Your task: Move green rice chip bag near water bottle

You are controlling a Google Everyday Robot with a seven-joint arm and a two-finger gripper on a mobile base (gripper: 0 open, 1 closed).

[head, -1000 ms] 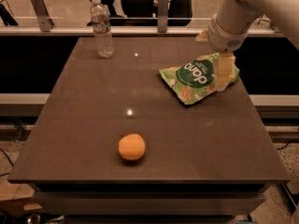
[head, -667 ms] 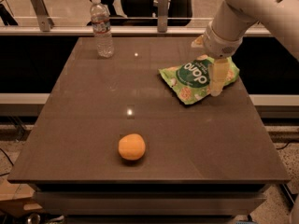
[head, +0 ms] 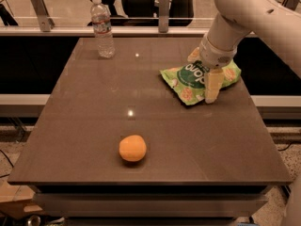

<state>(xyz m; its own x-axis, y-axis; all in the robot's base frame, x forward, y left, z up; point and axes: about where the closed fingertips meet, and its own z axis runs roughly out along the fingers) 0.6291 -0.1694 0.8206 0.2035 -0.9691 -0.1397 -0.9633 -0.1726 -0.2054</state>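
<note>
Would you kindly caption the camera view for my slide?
Pincer resting on the green chip bag at the right of the table, water bottle at the far left corner, orange near the front.

Single white arm [head: 247, 11] comes in from the upper right of the view, its thick link sloping down and to the left. The wrist [head: 217, 54] is a pale round collar turned downward. The hand [head: 203, 76] sits low over the far right part of the counter [head: 141, 98], pointing down. Its cream fingers [head: 212, 84] are spread apart. The near one hangs almost vertical with its tip close to the surface, while the far one shows only partly behind the wrist.
</note>
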